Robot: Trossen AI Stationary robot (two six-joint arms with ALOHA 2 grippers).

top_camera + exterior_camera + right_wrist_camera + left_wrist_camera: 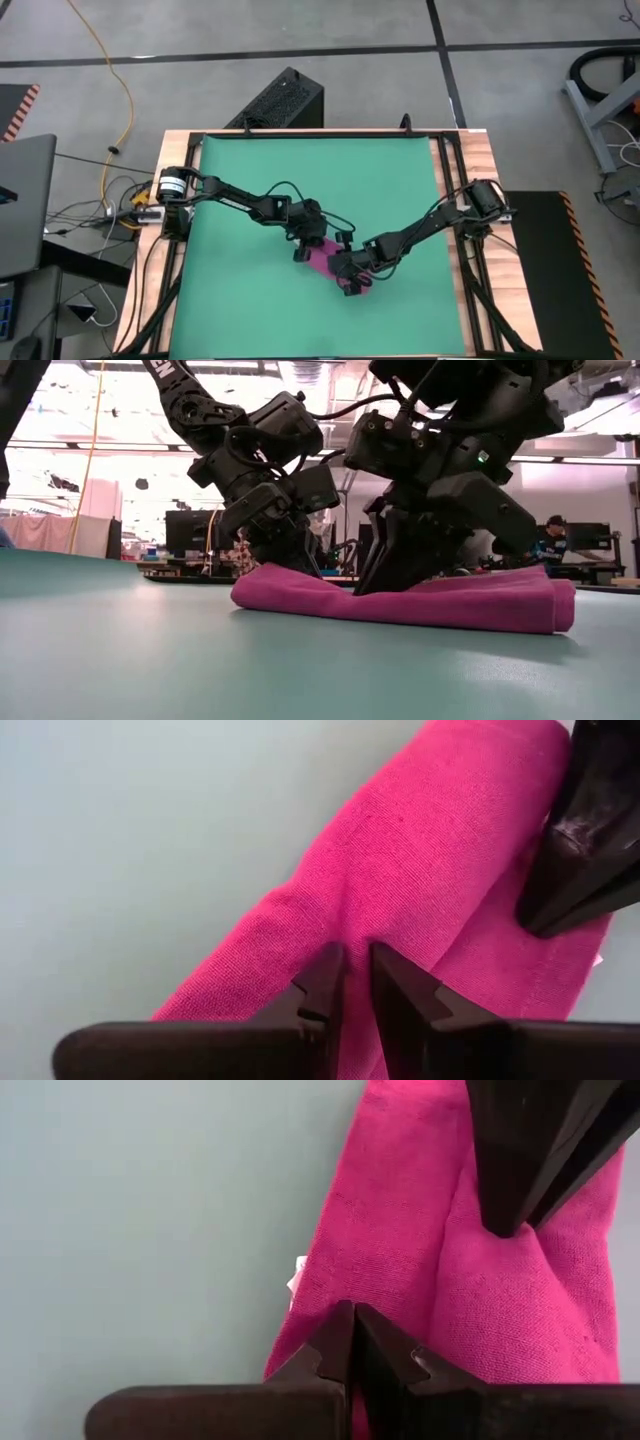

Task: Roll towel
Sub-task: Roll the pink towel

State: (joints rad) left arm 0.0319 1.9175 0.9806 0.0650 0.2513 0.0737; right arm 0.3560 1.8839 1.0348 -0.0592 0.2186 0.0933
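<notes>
A wooden-edged table [455, 200] carries a green mat [310, 200] that covers nearly all of its top. Two dark arms reach inward from the table's sides and meet near the mat's centre, over a magenta-pink towel [470, 600] lying there as a long folded strip. The left gripper [353, 1342] presses down at one end of the towel, its fingers clenched together with cloth at their tips. The right gripper [357, 982] stands on the towel's middle, fingers nearly closed, pinching a fold. A small white tag [298, 1272] peeks from the towel's edge.
</notes>
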